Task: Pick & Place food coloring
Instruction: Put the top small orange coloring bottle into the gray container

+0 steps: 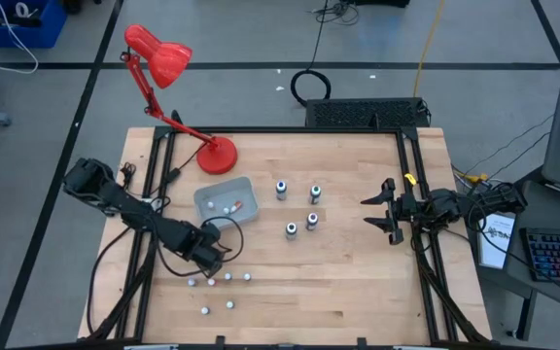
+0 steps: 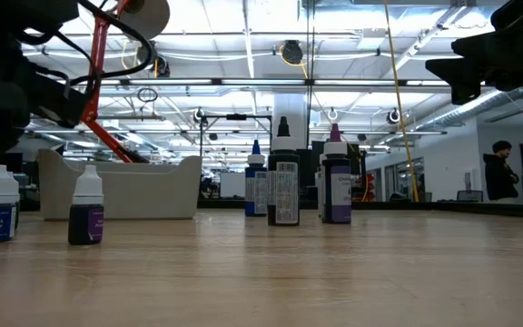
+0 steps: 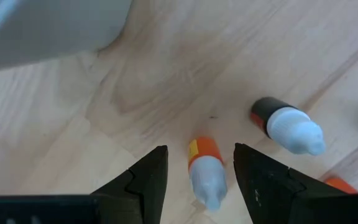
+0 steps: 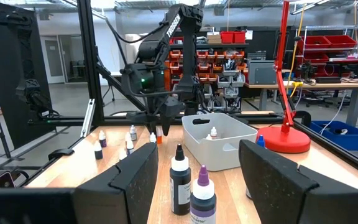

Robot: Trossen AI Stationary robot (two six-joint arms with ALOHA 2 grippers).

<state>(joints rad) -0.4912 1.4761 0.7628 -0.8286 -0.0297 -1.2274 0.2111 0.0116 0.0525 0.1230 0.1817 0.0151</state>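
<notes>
Several tiny food coloring bottles [image 1: 228, 278] stand on the wooden table near its front left. Larger bottles [image 1: 299, 209] stand upright at the table's middle. My left gripper [image 1: 214, 261] points down, open, just above a small orange bottle with a whitish cap [image 3: 205, 174]. Its fingers [image 3: 157, 177] are on either side of the bottle without touching it. The right wrist view shows this bottle [image 4: 158, 138] under the left gripper [image 4: 158, 121]. My right gripper [image 1: 389, 212] waits open at the table's right, clear of the bottles.
A translucent grey tray [image 1: 246, 190] holding two small bottles sits just beyond the left gripper. A red desk lamp [image 1: 217, 154] stands at the far left. Another small bottle with a white cap [image 3: 288, 127] stands close beside the orange one.
</notes>
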